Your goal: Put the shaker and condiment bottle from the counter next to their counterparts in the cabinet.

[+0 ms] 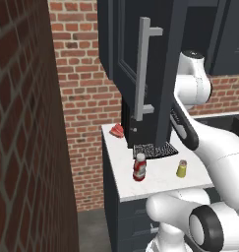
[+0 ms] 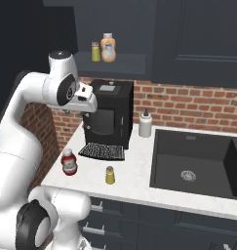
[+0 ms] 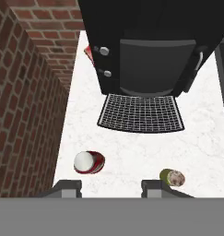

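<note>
A: What is sitting closest to the front of the counter [image 2: 139,183]?
B: The shaker [image 2: 110,175]. It is a small yellow-green tube with a pale top, and it is standing up near the front edge.

A: And the condiment bottle [image 2: 69,162]?
B: It is standing near the shaker, closer to the brick wall [image 1: 27,138]. It is red with a white cap and a white band, and it is taller than the shaker.

A: What is sitting behind them?
B: A black coffee machine [image 2: 108,113] with a grid tray [image 2: 103,151] in front. A flat red thing [image 1: 117,130] is lying beside it by the wall, and a white bottle [image 2: 145,123] is standing on the other side, next to the sink [image 2: 198,168].

A: What is the arm doing?
B: It is bending up high. The gripper [image 3: 111,186] is hanging above the counter and looking down, with the red bottle and the shaker both under it.

A: Is it holding anything?
B: No. The 2 fingertips [image 3: 67,186] are standing a little apart with nothing between them.

A: And the cabinet [image 2: 115,34]?
B: Its door [image 1: 140,69] is standing open. 2 jars [image 2: 103,48] are sitting on the shelf, 1 yellow-green and 1 orange.
</note>
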Robot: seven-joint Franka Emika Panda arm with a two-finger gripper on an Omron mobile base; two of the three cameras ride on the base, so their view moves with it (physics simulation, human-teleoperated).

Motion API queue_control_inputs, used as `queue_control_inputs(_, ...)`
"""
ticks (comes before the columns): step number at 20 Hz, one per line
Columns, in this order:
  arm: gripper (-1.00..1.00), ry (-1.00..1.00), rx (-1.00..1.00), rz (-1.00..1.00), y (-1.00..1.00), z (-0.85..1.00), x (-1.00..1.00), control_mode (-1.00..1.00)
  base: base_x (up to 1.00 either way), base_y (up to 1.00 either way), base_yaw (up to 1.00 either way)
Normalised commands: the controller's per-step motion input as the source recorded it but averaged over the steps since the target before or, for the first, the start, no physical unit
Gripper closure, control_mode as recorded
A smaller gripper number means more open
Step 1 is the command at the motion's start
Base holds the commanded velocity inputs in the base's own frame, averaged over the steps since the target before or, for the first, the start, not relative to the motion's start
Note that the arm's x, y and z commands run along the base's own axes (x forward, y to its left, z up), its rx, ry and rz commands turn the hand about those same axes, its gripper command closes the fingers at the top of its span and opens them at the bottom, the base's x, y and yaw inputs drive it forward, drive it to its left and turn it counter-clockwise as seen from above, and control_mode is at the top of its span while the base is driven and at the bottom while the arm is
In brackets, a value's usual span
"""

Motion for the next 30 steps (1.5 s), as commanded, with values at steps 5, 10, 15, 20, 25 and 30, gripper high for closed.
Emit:
queue_control_inputs(5,-1.0,-0.04,0.04,0.0,-0.19,-0.49,-0.3,-1.0,0.0,0.0,0.0)
queue_control_inputs(10,-1.0,-0.07,0.0,0.19,-0.19,-0.63,-0.29,-1.0,0.0,0.0,0.0)
queue_control_inputs(15,-1.0,-0.14,0.0,0.4,-0.37,-0.32,-0.13,-1.0,0.0,0.0,0.0)
queue_control_inputs(20,-1.0,-0.13,0.09,0.53,-0.47,0.0,0.01,-1.0,0.0,0.0,0.0)
queue_control_inputs(25,-1.0,-0.03,0.09,0.55,-0.41,0.0,0.02,-1.0,0.0,0.0,0.0)
queue_control_inputs(30,-1.0,0.0,0.13,0.58,-0.37,-0.23,0.08,-1.0,0.0,0.0,0.0)
